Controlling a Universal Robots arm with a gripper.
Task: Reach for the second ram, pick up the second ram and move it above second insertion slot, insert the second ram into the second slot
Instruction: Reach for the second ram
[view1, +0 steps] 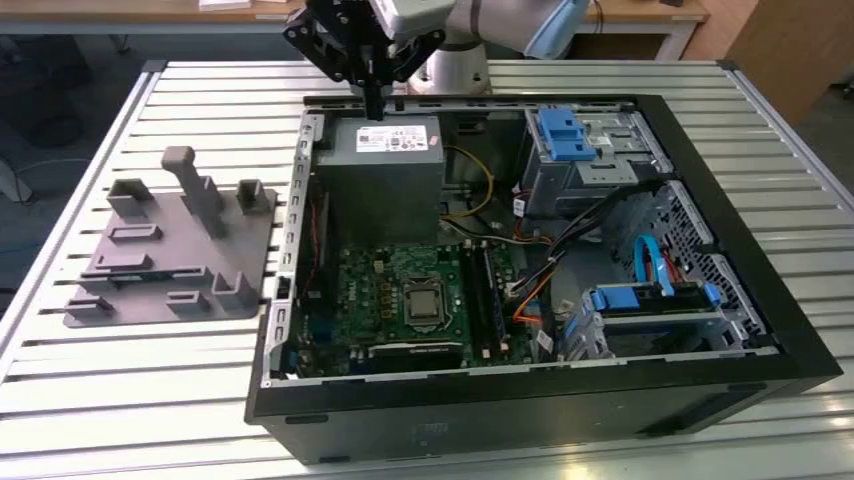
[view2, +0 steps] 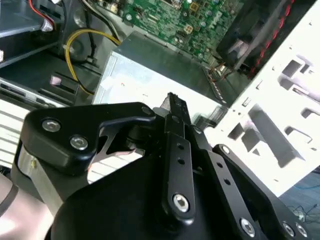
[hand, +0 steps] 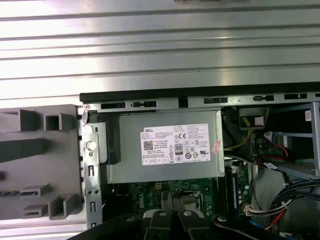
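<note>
My gripper (view1: 378, 108) hangs over the back of the open computer case (view1: 747, 300), just above the grey power supply (view1: 387, 165). Its black fingers point down and look pressed together with nothing between them, in the second wrist view (view2: 172, 100) and in the first wrist view (hand: 171, 197). The long memory slots (view1: 483, 290) run beside the processor socket (view1: 423, 305) on the green motherboard, well in front of the gripper. I cannot pick out the second ram in any view.
A grey moulded holder (view1: 160, 250) with upright posts and slots sits on the slatted metal table (view1: 80, 400) at the exterior view's left. Blue drive brackets (view1: 567, 135) and bundled cables (view1: 561, 250) occupy the case's right side.
</note>
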